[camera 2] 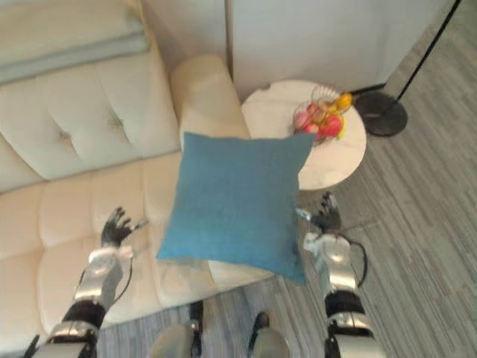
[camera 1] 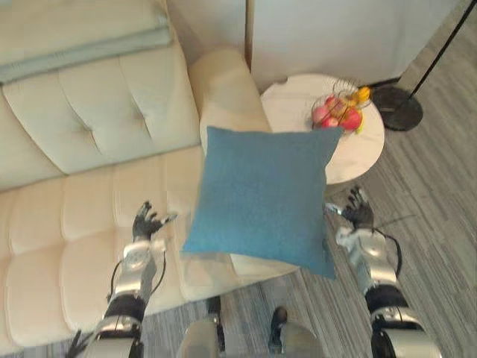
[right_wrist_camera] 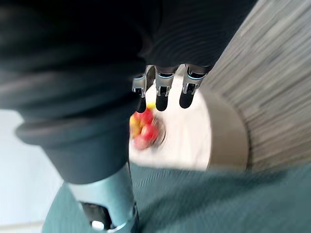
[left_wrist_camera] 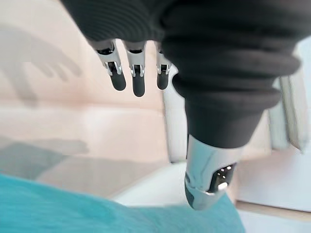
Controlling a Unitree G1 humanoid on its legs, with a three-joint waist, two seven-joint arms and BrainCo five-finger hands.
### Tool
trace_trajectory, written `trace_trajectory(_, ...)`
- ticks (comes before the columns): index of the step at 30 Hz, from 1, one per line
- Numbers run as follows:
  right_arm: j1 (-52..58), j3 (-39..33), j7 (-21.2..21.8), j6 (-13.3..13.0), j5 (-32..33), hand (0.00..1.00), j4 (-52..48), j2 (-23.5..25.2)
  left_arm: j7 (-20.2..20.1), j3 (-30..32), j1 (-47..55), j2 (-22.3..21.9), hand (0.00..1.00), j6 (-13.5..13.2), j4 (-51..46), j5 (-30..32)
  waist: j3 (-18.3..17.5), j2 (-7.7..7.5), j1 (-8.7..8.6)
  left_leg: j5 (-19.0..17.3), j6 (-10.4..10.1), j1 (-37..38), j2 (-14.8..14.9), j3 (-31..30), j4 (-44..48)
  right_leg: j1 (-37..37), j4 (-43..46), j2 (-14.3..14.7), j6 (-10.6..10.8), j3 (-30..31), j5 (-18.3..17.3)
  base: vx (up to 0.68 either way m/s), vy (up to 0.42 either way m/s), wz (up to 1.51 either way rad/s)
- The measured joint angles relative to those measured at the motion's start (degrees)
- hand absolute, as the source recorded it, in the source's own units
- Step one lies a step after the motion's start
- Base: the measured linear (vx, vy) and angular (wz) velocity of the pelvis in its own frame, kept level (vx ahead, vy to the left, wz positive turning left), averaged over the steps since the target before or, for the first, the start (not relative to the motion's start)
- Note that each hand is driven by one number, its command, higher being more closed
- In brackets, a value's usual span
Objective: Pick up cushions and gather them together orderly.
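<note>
- Hidden behind the blue square fabric cushion [camera 1: 264, 198]: part of the cream tufted sofa [camera 1: 67, 216] seat; near rim of the round white side table [camera 1: 298, 104]
- Cut by the top edge: thin black lamp pole [camera 1: 441, 46]; top of the sofa's backrest
- Blurred in the right wrist view: red and yellow fruit [right_wrist_camera: 146, 131]

a home living room: cream tufted sofa [camera 1: 89, 112], round side table [camera 1: 298, 112] with fruit basket [camera 1: 339, 108], floor lamp base [camera 1: 399, 108].

Bright, even light; blue cushion [camera 1: 261, 198] casts a soft shadow on sofa [camera 1: 74, 216].
</note>
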Motion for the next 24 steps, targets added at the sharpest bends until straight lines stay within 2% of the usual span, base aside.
trace_trajectory(5,0.19,1.37,-1.01,-0.20,4.10,0.00,-3.43,0.77,-0.08,-1.83,-2.58,-0.57,0.00,-0.97,-1.44,-0.61,1.80,0.01,0.61,-1.40,1.35,-4.22,1.16,0.34,6.18,-3.06,4.10,0.01,0.01,0.73,-0.02,-0.02,-0.003,0.01)
trace_trajectory(10,1.82,4.01,-1.03,-1.11,6.38,0.00,-6.78,3.88,-0.27,-6.49,-3.44,-4.56,0.00,-0.88,-0.98,-0.56,1.97,-0.05,1.09,-2.42,1.00,-7.58,2.61,0.99,10.91,-6.45,8.84,0.39,-0.10,1.16,-0.26,-0.05,-0.005,-0.02)
trace_trajectory(14,1.58,6.86,-1.05,-2.08,8.81,0.00,-6.93,7.92,0.20,-8.26,-5.87,-8.45,0.00,-0.86,1.47,-0.54,2.41,-0.08,1.57,-5.42,0.10,-11.02,3.83,2.00,15.85,-9.61,13.64,0.41,-0.99,1.21,-4.09,-0.12,-0.025,-0.01)
trace_trajectory(19,-0.57,8.45,-2.47,-3.70,11.95,0.00,-8.71,9.59,1.23,-8.27,-9.83,-8.48,0.00,-1.03,1.77,-0.52,3.97,-0.13,1.77,-5.65,-0.20,-16.46,4.98,2.09,18.95,-14.39,16.53,0.75,-1.98,0.94,-6.79,-0.18,-0.041,0.03)
trace_trajectory(20,-1.38,8.97,-2.73,-4.11,13.09,1.00,-9.07,9.80,1.53,-8.26,-10.61,-8.32,1.00,-1.12,1.78,-0.53,4.29,-0.09,1.80,-5.69,-0.22,-17.68,5.39,2.09,19.79,-15.69,17.13,0.86,-2.14,0.92,-6.98,-0.17,-0.021,-0.03)
trace_trajectory(24,-2.27,9.04,-3.30,-4.56,14.02,1.00,-10.55,9.95,2.43,-8.21,-12.06,-8.30,1.00,-1.18,1.78,-0.64,4.68,-0.14,1.85,-4.93,-0.27,-20.03,5.84,2.14,19.68,-18.30,18.31,0.85,-2.64,0.35,-6.68,-0.17,-0.014,0.05)
